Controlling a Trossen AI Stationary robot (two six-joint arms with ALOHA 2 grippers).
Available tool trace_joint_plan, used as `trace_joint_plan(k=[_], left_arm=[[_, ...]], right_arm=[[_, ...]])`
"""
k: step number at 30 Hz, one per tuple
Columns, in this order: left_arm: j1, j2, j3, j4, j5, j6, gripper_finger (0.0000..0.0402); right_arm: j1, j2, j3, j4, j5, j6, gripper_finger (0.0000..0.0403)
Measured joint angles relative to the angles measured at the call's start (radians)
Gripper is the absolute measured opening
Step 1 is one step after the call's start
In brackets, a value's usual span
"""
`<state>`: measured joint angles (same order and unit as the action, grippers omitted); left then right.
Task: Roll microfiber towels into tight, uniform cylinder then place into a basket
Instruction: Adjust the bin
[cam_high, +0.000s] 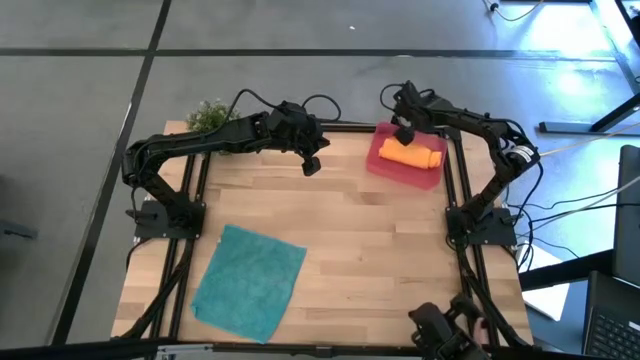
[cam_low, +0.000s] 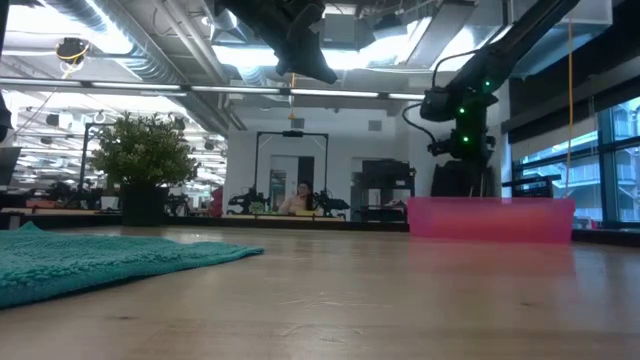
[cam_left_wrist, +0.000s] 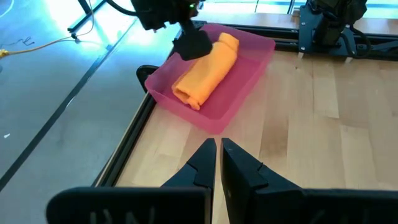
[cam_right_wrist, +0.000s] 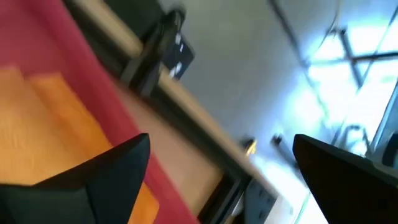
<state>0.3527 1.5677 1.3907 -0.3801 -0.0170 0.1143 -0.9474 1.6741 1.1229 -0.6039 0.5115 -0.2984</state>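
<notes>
Bright daylight glares white-blue off the floor (cam_high: 590, 40) toward one o'clock in the high view, washing out detail there. The table (cam_high: 380, 240) is evenly lit, with soft, faint shadows. In the low view, ceiling lights (cam_low: 400, 50) flare at twelve o'clock and the near wood is blurred. The right wrist view is smeared throughout, with glare at two o'clock.
</notes>
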Motion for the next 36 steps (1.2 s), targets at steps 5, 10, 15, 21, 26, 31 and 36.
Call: trace_joint_plan(k=[5,10,15,21,26,31,36], left_arm=[[0.0,0.0,0.0,0.0,0.0,0.0,0.0014],[0.0,0.0,0.0,0.0,0.0,0.0,0.0014],[0.0,0.0,0.0,0.0,0.0,0.0,0.0014],[0.0,0.0,0.0,0.0,0.0,0.0,0.0014],[0.0,0.0,0.0,0.0,0.0,0.0,0.0014],[0.0,0.0,0.0,0.0,0.0,0.0,0.0014],[0.0,0.0,0.0,0.0,0.0,0.0,0.0014]], right_arm=[[0.001,0.0,0.0,0.116,0.0,-0.081,0.0392],[0.001,0.0,0.0,0.102,0.0,-0.099,0.0392],[0.014,-0.037,0.0,0.015,-0.002,-0.099,0.0392],[0.007,-0.083,0.0,-0.112,-0.159,-0.058,0.0392],[-0.022,-0.045,0.0,-0.119,-0.316,-0.018,0.0392],[-0.04,0.021,0.0,-0.059,-0.3,0.007,0.0392],[-0.051,0.064,0.0,-0.021,-0.213,0.004,0.0392]])
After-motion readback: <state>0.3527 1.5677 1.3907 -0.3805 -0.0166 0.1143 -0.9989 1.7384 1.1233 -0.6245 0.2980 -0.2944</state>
